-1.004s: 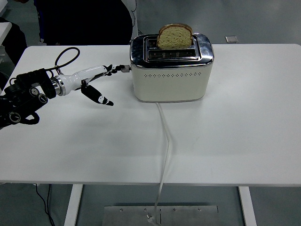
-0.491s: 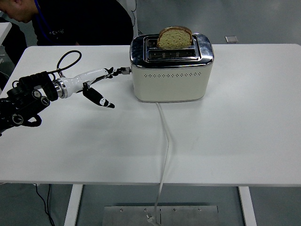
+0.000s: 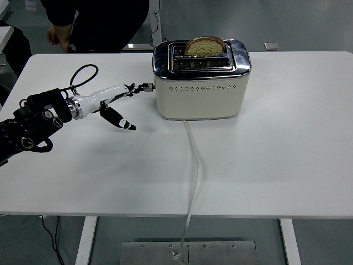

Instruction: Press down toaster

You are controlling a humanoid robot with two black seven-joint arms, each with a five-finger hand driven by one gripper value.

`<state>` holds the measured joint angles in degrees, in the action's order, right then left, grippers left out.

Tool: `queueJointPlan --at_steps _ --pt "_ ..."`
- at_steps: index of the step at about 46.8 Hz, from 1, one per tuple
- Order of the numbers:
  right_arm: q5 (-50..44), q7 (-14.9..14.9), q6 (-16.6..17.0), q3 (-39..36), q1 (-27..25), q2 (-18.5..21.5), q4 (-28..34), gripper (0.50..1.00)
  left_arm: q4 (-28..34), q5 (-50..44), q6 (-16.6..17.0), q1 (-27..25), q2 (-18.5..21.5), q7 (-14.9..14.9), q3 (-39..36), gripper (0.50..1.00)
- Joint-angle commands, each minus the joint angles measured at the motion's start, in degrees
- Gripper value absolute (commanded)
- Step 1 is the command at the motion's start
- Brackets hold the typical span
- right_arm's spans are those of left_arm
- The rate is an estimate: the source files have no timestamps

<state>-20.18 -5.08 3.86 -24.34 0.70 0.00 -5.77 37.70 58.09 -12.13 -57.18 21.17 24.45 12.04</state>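
Left hand [image 3: 113,98], fingers extended and holding nothing, touches the toaster [image 3: 200,80] lever [image 3: 146,86]; bread [image 3: 205,45] sits low, press seemingly underway, latching unconfirmed.

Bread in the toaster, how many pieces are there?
1. One slice of bread sits low in the back slot of the toaster. The front slot looks empty, though its bottom cannot be seen.

Single head view, mounted high on the robot's side, facing forward and down. White table [image 3: 276,165] fills most of the frame: near edge runs along the bottom, far edge near the top, far-left corner visible. Moderate distance; floor shows beyond and below. No second view to share coverage.
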Motion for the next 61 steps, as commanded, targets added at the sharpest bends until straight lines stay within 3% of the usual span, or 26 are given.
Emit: queueJointPlan --at_steps 1,61 --pt "0.1 0.0 0.1 0.1 0.0 0.0 0.1 1.000 0.0 0.0 0.0 0.1 -0.1 0.0 -0.1 1.000" --pt "0.1 0.0 0.0 0.0 0.0 0.0 0.0 1.000 -2.7 -0.3 0.3 2.8 -2.1 0.0 0.0 1.000"
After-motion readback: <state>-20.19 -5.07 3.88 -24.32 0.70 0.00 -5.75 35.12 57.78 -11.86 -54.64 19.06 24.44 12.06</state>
